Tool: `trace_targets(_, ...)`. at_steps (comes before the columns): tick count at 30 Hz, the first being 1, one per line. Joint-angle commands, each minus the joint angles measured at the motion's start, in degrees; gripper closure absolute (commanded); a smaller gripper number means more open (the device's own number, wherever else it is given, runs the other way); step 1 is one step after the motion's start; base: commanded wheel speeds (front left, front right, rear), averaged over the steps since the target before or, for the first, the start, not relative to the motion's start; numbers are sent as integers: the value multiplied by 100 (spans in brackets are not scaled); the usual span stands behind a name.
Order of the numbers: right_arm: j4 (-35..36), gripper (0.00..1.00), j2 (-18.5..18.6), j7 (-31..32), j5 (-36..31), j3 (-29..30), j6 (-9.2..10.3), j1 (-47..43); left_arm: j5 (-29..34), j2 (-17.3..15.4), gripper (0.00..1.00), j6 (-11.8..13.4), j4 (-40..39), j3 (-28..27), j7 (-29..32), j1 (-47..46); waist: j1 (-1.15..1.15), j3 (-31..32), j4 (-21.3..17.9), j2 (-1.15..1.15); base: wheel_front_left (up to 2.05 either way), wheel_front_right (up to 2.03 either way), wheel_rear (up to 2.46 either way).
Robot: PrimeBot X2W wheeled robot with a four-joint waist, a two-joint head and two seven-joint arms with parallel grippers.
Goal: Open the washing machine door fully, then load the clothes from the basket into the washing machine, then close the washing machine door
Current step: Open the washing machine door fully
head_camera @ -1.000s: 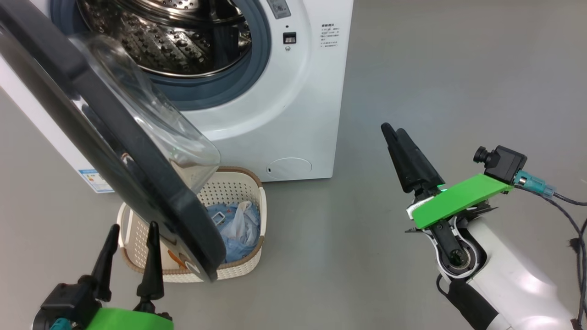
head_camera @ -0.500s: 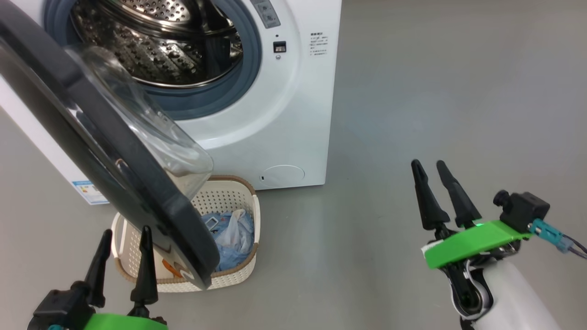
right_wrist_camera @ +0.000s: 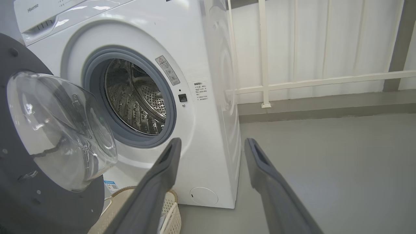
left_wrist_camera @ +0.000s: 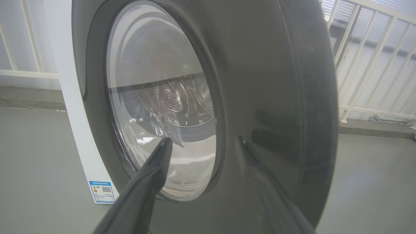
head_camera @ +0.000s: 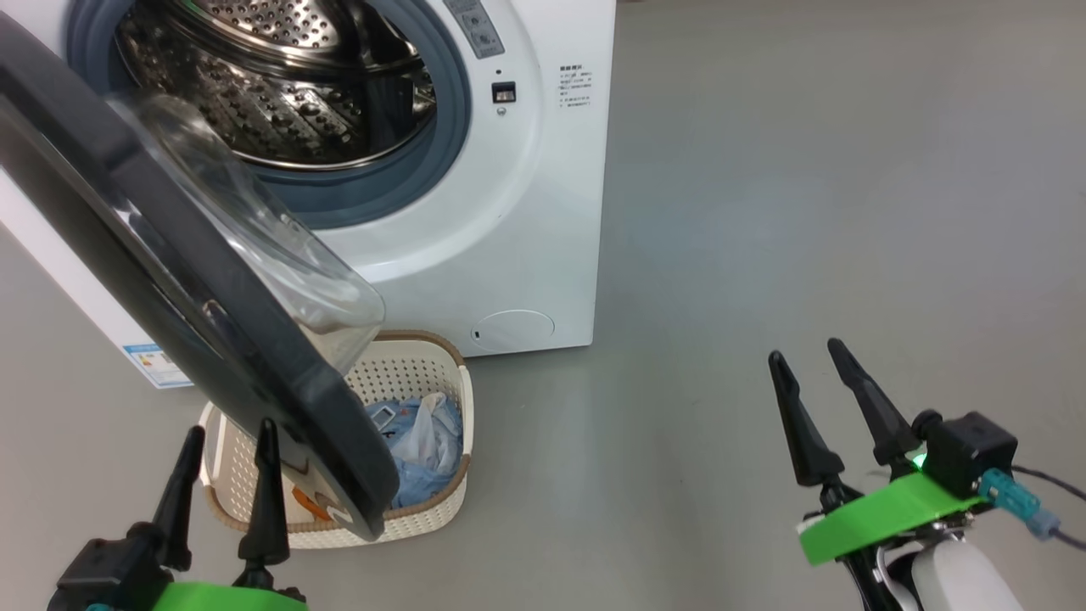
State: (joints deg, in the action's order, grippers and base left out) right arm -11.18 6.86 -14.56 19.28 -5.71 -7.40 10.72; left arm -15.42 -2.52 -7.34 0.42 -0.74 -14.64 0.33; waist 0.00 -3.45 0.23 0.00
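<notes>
Washing machine door [head_camera: 170, 322] sits just ahead of left gripper [head_camera: 233, 426] at lower left of the head view. Fingers apart, aimed at its black outer face; contact unclear. Door runs diagonally from upper left to lower centre, glass bowl facing the steel drum [head_camera: 280, 85], lower edge over basket [head_camera: 424, 518] holding clothes [head_camera: 424, 441]. Right gripper [head_camera: 804, 349] lower right, fingers apart, empty. On the washing machine [right_wrist_camera: 208, 48], "Hisense" logo [right_wrist_camera: 32, 8] upper left; blue label [left_wrist_camera: 101, 191] low, print unreadable.
</notes>
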Motion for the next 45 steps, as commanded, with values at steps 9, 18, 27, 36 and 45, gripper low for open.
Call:
trace_targets(9, 450, 0, -216, -43, -846, 227, -9, -482, 103, -42, 0, -14, -133, -289, -36, 63, 0, 107, 9, 0, 0, 0, 0)
trace_targets(18, 499, 0, -356, -43, -1246, 480, -9, -719, 195, -38, 0, -14, -66, -307, -36, 156, 0, 135, 37, 0, 0, 0, 0)
trace_targets(27, 464, 0, -391, -43, -1381, 552, -9, -668, 287, -36, 0, -14, 11, -243, -36, 156, 0, 161, 75, 0, 0, 0, 0)
trace_targets(36, 403, 0, -397, -43, -1342, 558, -9, -705, 324, -36, 0, -14, 114, -222, -36, 183, 0, 215, 88, 0, 0, 0, 0)
trace_targets(45, 324, 0, -397, -43, -1301, 514, -9, -717, 301, -37, 0, -14, 131, -203, -36, 272, 0, 248, 102, 0, 0, 0, 0)
